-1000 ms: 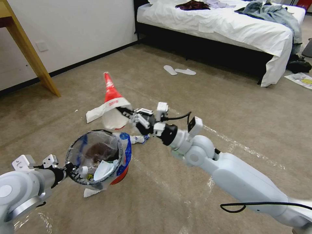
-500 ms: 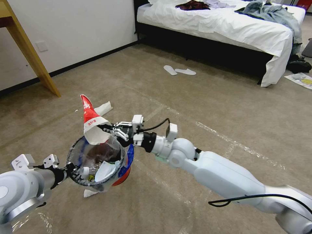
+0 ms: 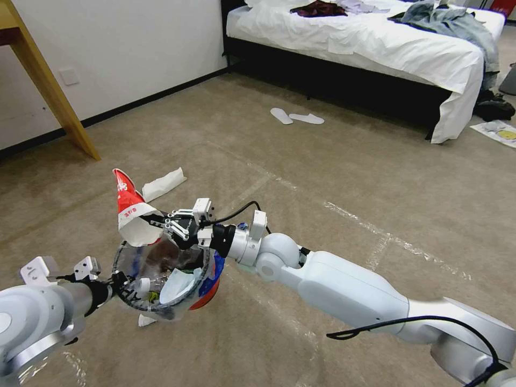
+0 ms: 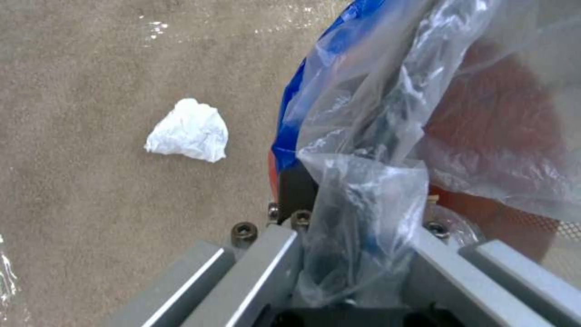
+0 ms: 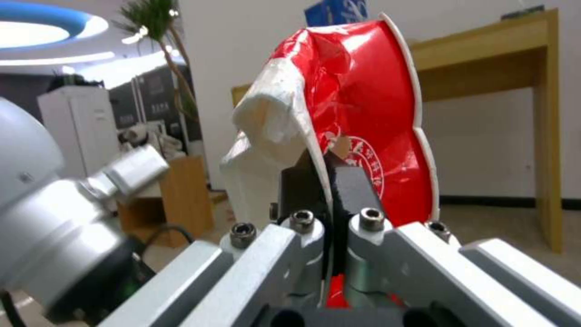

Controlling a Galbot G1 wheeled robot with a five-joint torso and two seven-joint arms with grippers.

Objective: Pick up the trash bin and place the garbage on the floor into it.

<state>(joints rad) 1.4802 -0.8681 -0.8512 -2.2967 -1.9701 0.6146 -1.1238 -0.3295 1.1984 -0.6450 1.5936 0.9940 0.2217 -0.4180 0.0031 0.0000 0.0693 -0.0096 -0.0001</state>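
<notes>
My left gripper [image 3: 115, 282] holds the trash bin [image 3: 207, 294] off the carpet, shut on its dark rim and clear, blue-edged liner [image 4: 363, 136]. Paper and other litter lie inside the bin. My right gripper [image 3: 161, 222] is shut on a crumpled red-and-white wrapper [image 3: 130, 212], which hangs just above the bin's far rim. In the right wrist view the pads [image 5: 354, 184] pinch the wrapper's [image 5: 369, 104] edge. More garbage lies on the floor: a white tissue [image 3: 163, 183] beyond the bin and a small white scrap [image 3: 145, 320] under it, the crumpled tissue [image 4: 189, 131] of the left wrist view.
A wooden table leg [image 3: 54, 97] stands at the far left by the wall. A bed [image 3: 376, 43] fills the back right, with two white slippers [image 3: 296, 116] on the carpet before it. Open carpet stretches to the right of my right arm.
My right gripper has carried the red-and-white wrapper left and nearer, from beyond the bin to just over its rim. The left arm has kept the bin almost still.
</notes>
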